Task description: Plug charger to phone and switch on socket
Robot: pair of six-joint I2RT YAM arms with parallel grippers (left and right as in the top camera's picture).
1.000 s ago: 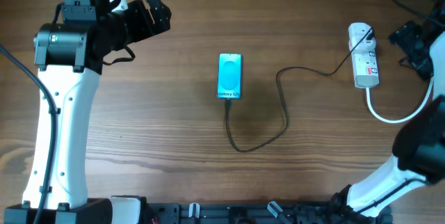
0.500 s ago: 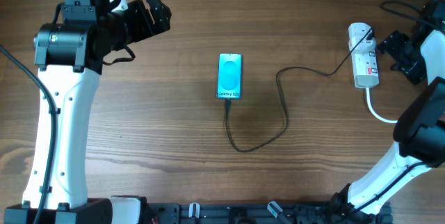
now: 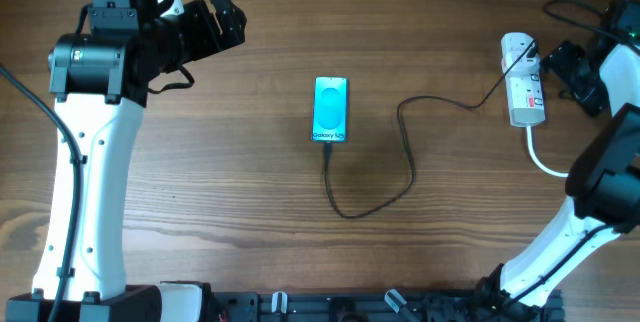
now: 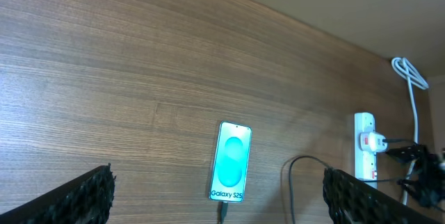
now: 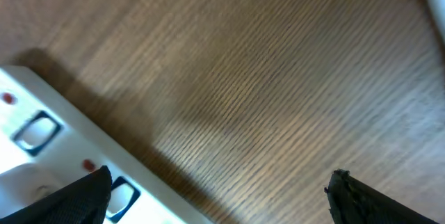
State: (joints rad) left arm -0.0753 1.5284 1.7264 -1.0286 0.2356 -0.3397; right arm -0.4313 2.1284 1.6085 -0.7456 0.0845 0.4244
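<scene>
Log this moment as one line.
left gripper: open, idle | right gripper: open, beside power strip | charger cable: runs phone to strip | switches: state unclear

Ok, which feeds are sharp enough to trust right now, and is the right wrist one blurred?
Overhead: sharp and evenly lit, the phone screen bright without washing out its label. Left wrist: crisp too, the same label readable. Right wrist: blurred, the switches on the socket smeared soft, so don't judge their state from it.
</scene>
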